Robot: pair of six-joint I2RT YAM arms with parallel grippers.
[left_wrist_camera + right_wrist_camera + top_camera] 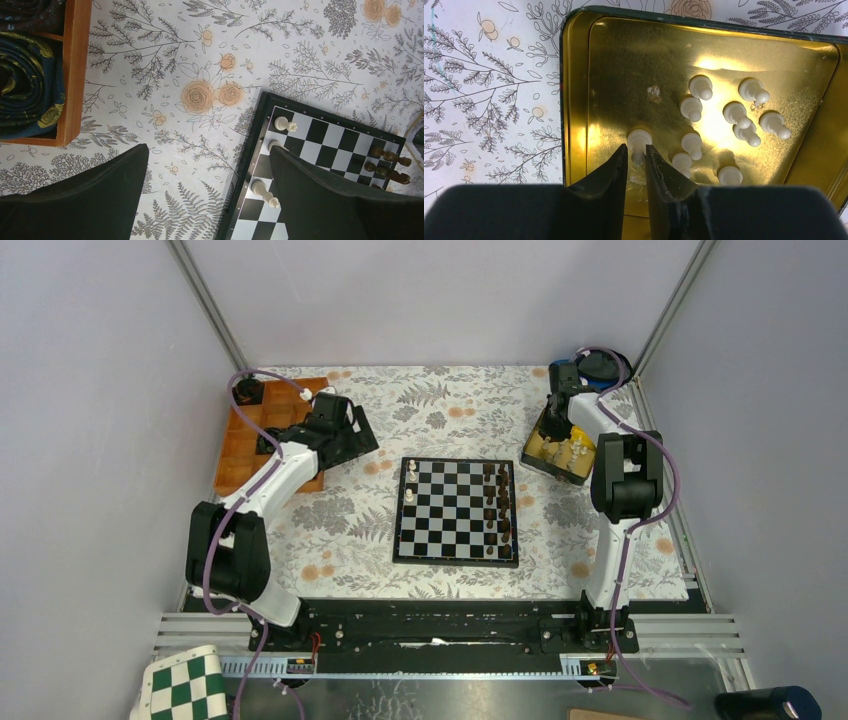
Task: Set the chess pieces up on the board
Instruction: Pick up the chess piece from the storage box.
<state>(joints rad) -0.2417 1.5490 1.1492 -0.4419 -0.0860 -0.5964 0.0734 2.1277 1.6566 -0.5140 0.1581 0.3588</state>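
Ten chess pieces [700, 87] in tin [624, 60] (pincer [636, 150] astride one), three white ones on board [326, 134]

Floral-cloth table [440, 410], black-framed chessboard [455, 515] at centre, gold tin [624, 75] far right, wooden tray [240, 455] far left

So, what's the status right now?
Left claw open beside the board. Right claw straddles a white piece in the tray, grip unclear. Other pieces crowd close.

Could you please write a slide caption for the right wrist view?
Right gripper jaws straddling one small cream chess piece in a shiny gold metal tray.
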